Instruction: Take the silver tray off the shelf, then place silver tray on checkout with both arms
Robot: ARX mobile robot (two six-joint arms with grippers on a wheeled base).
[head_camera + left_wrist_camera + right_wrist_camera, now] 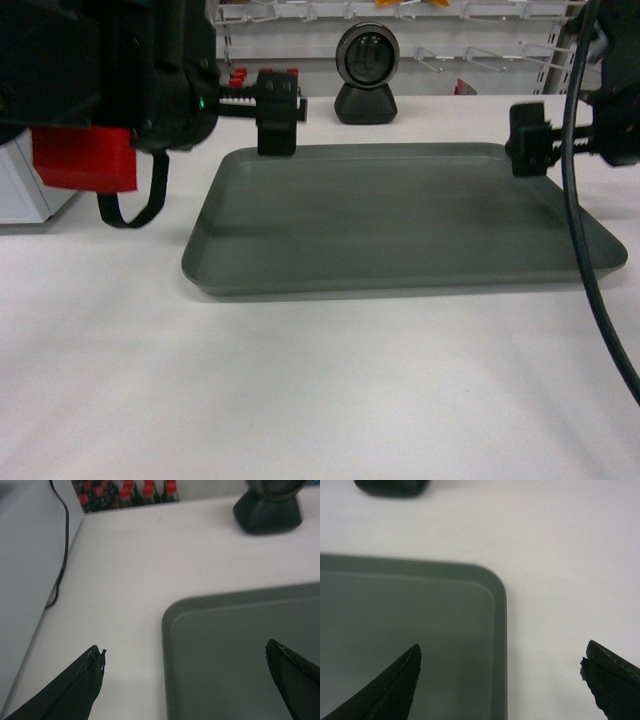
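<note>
Both open end effectors straddle silver tray (pixel 400 220) corners.

The flat white checkout counter (pixel 300 400) carries the wide matte grey-silver tray (pixel 400 220), a small round black camera (pixel 366 88) behind it, and a white machine (pixel 25 190) at left.

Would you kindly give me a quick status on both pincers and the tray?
Left pincer open, straddling the silver tray's far-left corner. Right pincer open over far-right corner. Tray flat on checkout. Nothing in the way.
</note>
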